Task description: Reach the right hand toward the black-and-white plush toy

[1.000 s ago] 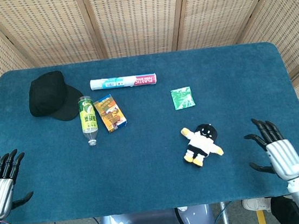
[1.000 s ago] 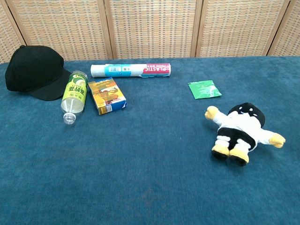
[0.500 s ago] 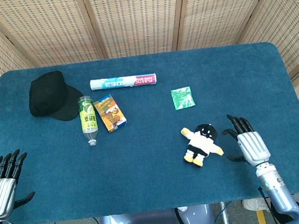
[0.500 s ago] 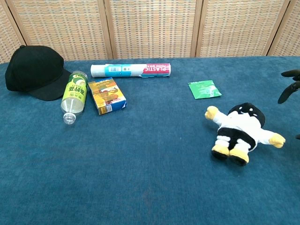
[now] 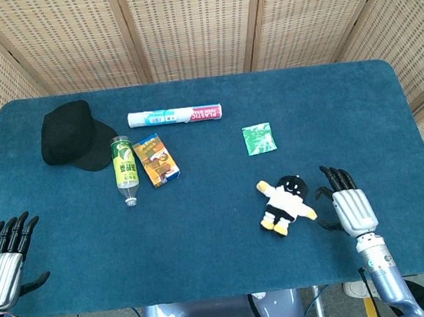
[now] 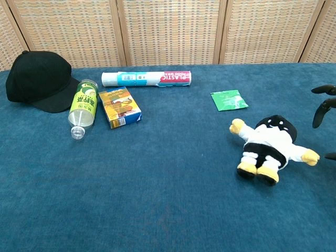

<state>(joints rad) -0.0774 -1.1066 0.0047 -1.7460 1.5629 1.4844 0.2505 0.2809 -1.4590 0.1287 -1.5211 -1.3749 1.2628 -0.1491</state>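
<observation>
The black-and-white plush toy [image 5: 286,203] lies on the blue table, right of centre, with yellow hands and feet; the chest view shows the plush toy [image 6: 271,143] at the right. My right hand [image 5: 349,203] hovers just to the right of it, fingers spread and empty, not touching it. In the chest view only the dark fingertips [image 6: 321,111] of that hand show at the right edge. My left hand [image 5: 1,256] hangs at the table's front left corner, fingers apart and holding nothing.
A black cap [image 5: 71,135], a green bottle [image 5: 124,169] lying down, a small orange carton [image 5: 156,159] and a white plastic-wrap roll [image 5: 175,116] sit at the back left. A green packet [image 5: 258,138] lies behind the toy. Wicker screens stand behind the table.
My right hand has moved left from the table's front right edge toward the plush toy, now close beside it. The left hand and all objects have stayed put.
</observation>
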